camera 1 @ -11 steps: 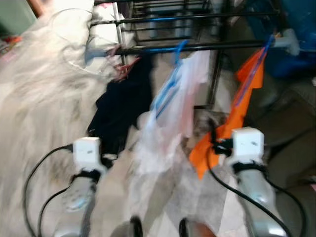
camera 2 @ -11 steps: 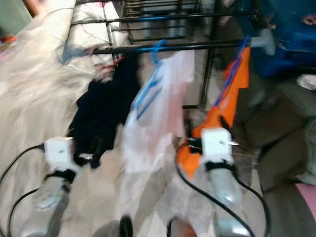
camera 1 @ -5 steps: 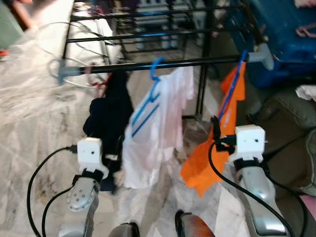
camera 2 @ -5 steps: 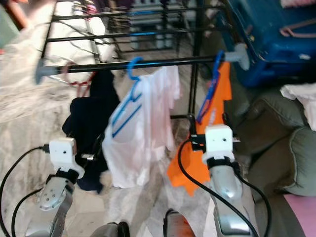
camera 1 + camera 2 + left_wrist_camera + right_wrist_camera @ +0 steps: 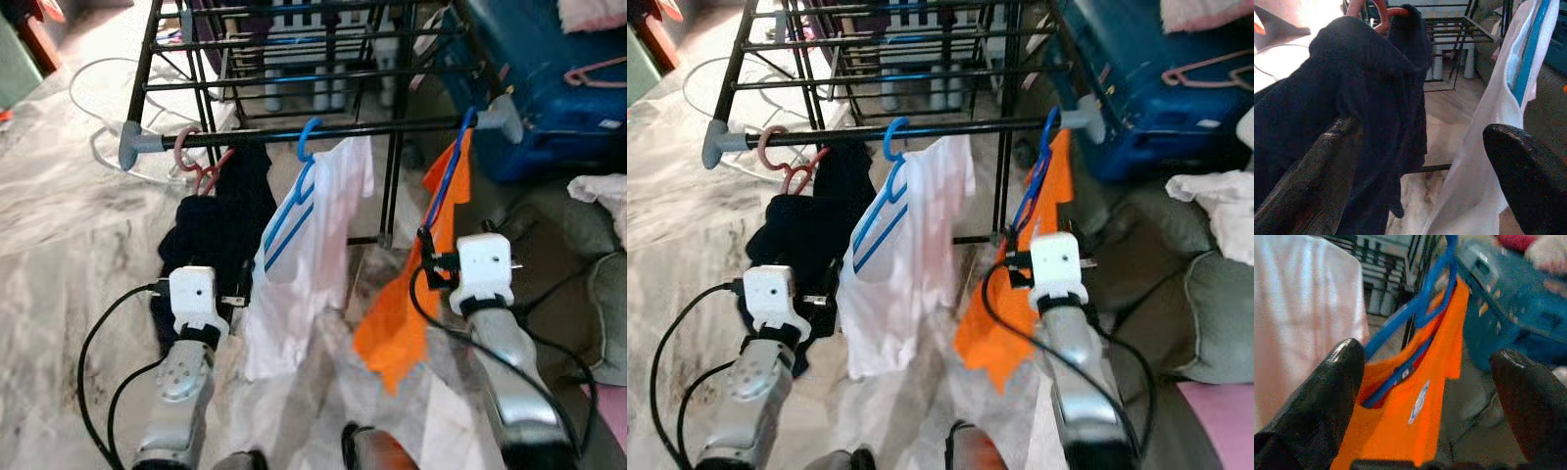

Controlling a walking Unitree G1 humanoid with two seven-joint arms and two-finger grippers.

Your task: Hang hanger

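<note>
A black rack rail (image 5: 382, 128) carries three hangers. A pink hanger (image 5: 196, 168) holds a dark garment (image 5: 211, 240), a blue hanger (image 5: 308, 147) holds a white shirt (image 5: 318, 245), and another blue hanger (image 5: 453, 176) holds an orange garment (image 5: 397, 318). My left gripper (image 5: 1420, 191) is open, facing the dark garment and the edge of the white shirt (image 5: 1484, 161). My right gripper (image 5: 1422, 406) is open just in front of the orange garment (image 5: 1415, 431) and its blue hanger (image 5: 1415, 313). Neither holds anything.
A blue case (image 5: 549, 88) with a pink hanger (image 5: 593, 70) on it stands right of the rack. A white cloth (image 5: 600, 191) and grey cushions (image 5: 607, 304) lie at the right. A white cable (image 5: 88, 93) loops on the marble floor at the left.
The whole picture has shifted and sharpened as the camera moved; the rack now sits more centred. Both arms keep much the same raised pose before the hanging garments.
</note>
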